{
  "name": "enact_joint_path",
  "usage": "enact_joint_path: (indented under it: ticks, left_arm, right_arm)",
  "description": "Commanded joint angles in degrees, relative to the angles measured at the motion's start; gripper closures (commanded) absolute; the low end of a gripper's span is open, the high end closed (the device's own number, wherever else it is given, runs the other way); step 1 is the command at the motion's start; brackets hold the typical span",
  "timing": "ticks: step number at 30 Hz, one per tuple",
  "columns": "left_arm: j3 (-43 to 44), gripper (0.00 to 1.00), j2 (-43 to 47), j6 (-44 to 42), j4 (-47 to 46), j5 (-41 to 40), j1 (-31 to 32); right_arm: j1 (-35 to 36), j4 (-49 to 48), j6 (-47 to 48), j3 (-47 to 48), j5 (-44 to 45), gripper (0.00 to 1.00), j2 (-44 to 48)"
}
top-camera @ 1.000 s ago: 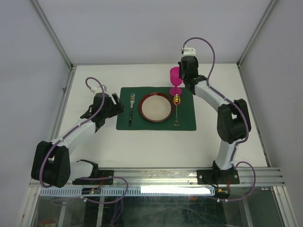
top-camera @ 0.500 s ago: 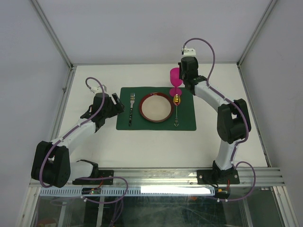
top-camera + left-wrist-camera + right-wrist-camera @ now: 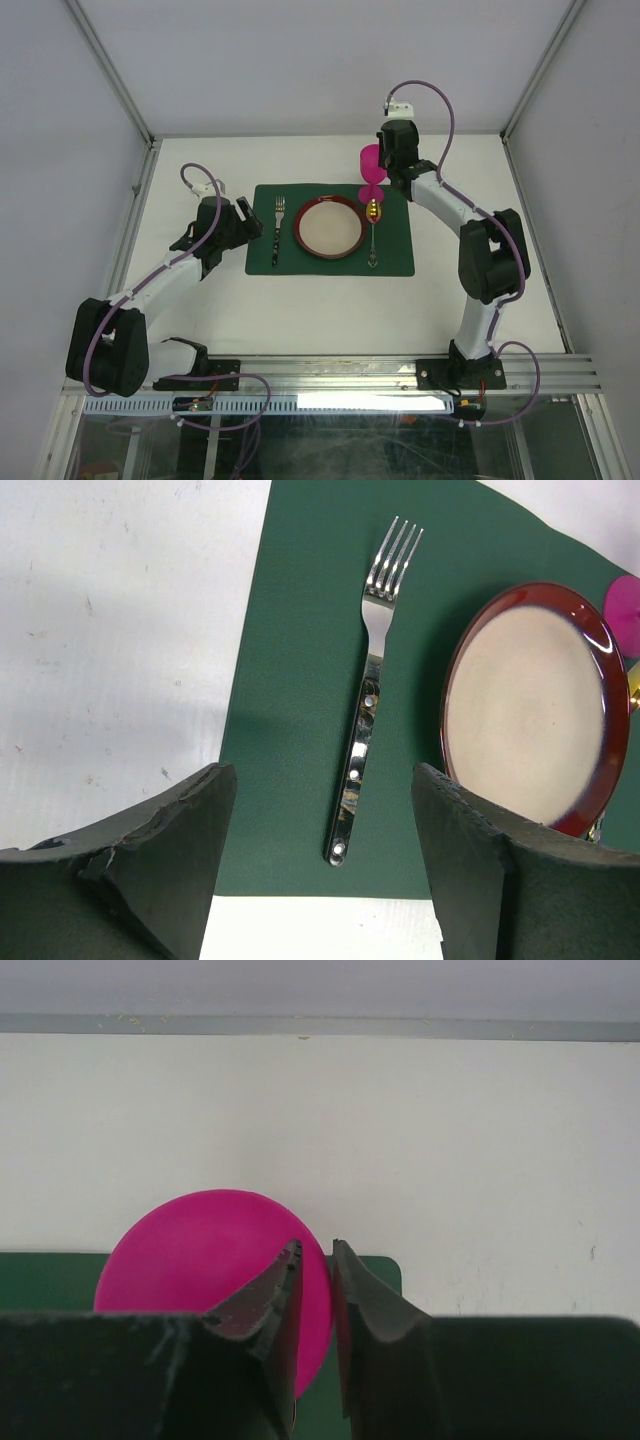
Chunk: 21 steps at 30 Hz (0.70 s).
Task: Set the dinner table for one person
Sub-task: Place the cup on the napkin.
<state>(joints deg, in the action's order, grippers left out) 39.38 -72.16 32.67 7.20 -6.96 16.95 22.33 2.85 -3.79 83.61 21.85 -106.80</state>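
The white dinner table (image 3: 300,310) holds a dark green placemat (image 3: 330,262) with a red-rimmed plate (image 3: 329,227), a fork (image 3: 278,230) to its left and a spoon (image 3: 373,232) to its right. My right gripper (image 3: 385,165) is opening at the rim of a pink goblet (image 3: 371,170), whose base is at the mat's far right corner. In the right wrist view one finger is inside the goblet (image 3: 200,1250) and one outside. My left gripper (image 3: 325,880) is open and empty, above the mat's left edge, left of the fork.
Aluminium frame rails (image 3: 140,190) edge the table at left, right and front. White enclosure walls stand beyond the far edge (image 3: 320,1025). The plate (image 3: 530,710) lies right of the left gripper's fingers.
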Motion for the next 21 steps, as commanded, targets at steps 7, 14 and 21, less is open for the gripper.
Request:
enact_joint_path:
  ticks: [7,14,21]
  left_arm:
    - [-0.22,0.27,1.40,0.32,-3.07,0.08,0.56]
    - [-0.56,0.27,1.23,0.47,-3.18,0.19,0.55]
    - [-0.86,0.27,1.24,0.48,-3.59,0.46,0.58]
  right_arm:
    - [-0.21,-0.67,-0.44,2.26,1.78,0.63,2.56]
    - [-0.24,-0.69,-0.41,2.33,1.64,0.59,3.06]
    - [-0.23,-0.56,-0.16,2.78,1.71,0.57,3.62]
